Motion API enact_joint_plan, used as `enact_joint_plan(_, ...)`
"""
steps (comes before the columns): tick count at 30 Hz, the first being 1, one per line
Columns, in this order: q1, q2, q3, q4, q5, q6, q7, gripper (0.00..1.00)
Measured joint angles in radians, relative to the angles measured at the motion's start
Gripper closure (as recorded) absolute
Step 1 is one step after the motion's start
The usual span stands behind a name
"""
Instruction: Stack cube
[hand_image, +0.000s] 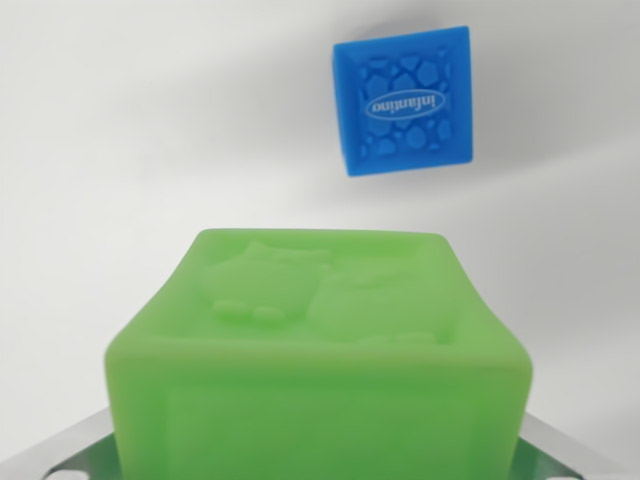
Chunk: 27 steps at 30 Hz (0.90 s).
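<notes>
A light green soft cube (320, 340) with embossed animal shapes on its upper face fills the lower half of the wrist view, very close to the camera. My gripper (318, 465) is shut on it. The grey fingertips with dark green pads show at the cube's lower left (60, 455) and lower right (565, 450), against its sides. A blue cube (405, 100) with a pebble pattern and a white oval logo lies on the white surface beyond the green one, up and toward the wrist view's right, slightly rotated. The two cubes are apart.
A plain white table surface (150, 130) surrounds both cubes. A soft grey shadow falls across it near the blue cube, at the top and right.
</notes>
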Motion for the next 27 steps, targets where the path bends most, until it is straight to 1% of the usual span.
enact_joint_plan(27, -0.062, 0.001, -0.001, 0.091, 0.001, -0.088, -0.151, 1.00)
